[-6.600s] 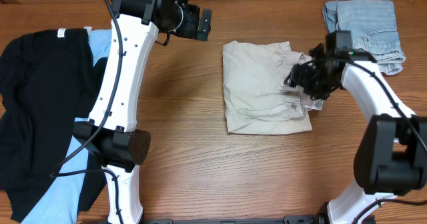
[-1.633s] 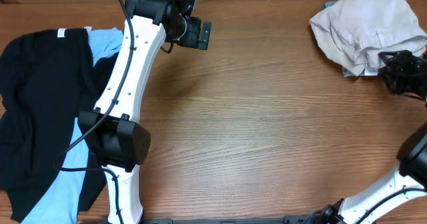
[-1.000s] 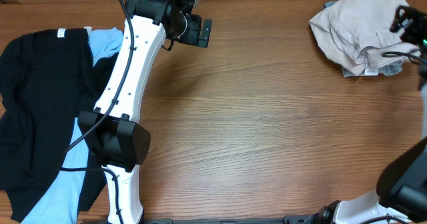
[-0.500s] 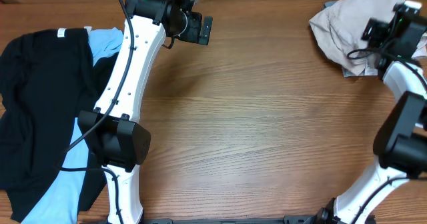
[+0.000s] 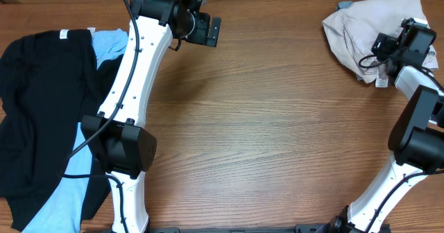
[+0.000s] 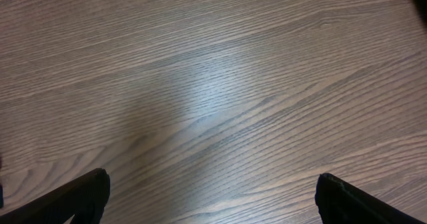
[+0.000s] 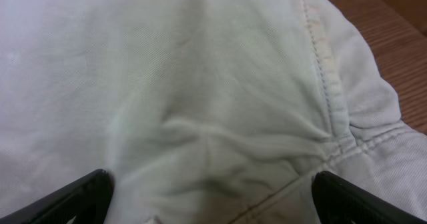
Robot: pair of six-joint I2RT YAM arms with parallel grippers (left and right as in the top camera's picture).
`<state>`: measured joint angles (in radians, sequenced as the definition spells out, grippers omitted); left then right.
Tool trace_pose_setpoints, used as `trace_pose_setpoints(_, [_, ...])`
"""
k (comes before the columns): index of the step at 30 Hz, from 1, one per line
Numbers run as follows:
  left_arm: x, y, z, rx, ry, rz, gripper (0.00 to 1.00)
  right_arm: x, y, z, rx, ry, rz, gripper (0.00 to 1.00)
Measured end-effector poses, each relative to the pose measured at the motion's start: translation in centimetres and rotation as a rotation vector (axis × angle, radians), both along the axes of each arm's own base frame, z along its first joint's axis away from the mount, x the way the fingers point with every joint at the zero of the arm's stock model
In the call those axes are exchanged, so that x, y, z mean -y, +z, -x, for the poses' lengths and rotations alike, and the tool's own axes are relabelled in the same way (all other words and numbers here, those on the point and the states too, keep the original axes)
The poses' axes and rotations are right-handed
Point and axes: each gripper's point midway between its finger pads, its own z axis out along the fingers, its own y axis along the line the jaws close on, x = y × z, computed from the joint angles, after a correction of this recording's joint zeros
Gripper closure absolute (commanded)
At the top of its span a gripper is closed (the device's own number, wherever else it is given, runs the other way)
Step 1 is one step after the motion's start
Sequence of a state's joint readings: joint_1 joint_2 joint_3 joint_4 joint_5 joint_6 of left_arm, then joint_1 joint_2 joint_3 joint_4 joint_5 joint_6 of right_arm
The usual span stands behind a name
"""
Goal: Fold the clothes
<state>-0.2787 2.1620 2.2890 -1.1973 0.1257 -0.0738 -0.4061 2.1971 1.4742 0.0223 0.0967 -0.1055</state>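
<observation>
Jaws are standing wide on the right gripper (image 7: pixel 211 187), hanging just over the folded khaki shorts (image 5: pixel 357 25) at the table's (image 5: pixel 263 143) far right corner — nothing gripped, so that pair looks put away. Left gripper (image 6: pixel 212 191) is gaping too over bare wood, arm stretching far back; next it's calling for a reach to the black garment (image 5: pixel 41 108) at left.

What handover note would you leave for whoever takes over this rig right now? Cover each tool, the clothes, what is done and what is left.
Left tool: open, empty, above bare table near the far edge.
Right tool: open, over the khaki shorts, gripping nothing.
Khaki shorts: folded, at the far right corner.
Black garment and light-blue shirt: piled unfolded at the left.
Done: khaki shorts folded and stacked on the folded blue garment. Left: fold the black and light-blue ones.
</observation>
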Motion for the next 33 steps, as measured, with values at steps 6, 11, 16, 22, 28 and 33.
trace_pose_setpoints(6, [0.0,0.0,0.0,-0.002,0.000,-0.001,0.00,-0.5,7.4,1.3,0.076,-0.016,0.002,0.00])
trace_pose_setpoints(11, [0.0,0.0,0.0,-0.002,0.000,-0.001,0.00,-2.7,22.4,4.7,0.296,0.021,0.059,0.00])
trace_pose_setpoints(16, [0.0,0.0,0.0,-0.002,0.000,-0.001,0.00,-9.4,34.7,11.1,0.492,0.204,0.058,0.00])
trace_pose_setpoints(22, [0.0,0.0,0.1,-0.003,0.000,-0.001,0.00,-18.9,40.9,18.3,0.603,0.528,-0.011,0.00])
trace_pose_setpoints(28, [0.0,0.0,0.1,-0.002,0.000,-0.001,0.00,-22.9,43.4,23.6,0.654,0.650,-0.016,0.00])
trace_pose_setpoints(33, [0.0,0.0,0.1,-0.002,0.000,-0.001,0.00,-23.5,44.0,24.6,0.672,0.673,-0.009,0.00])
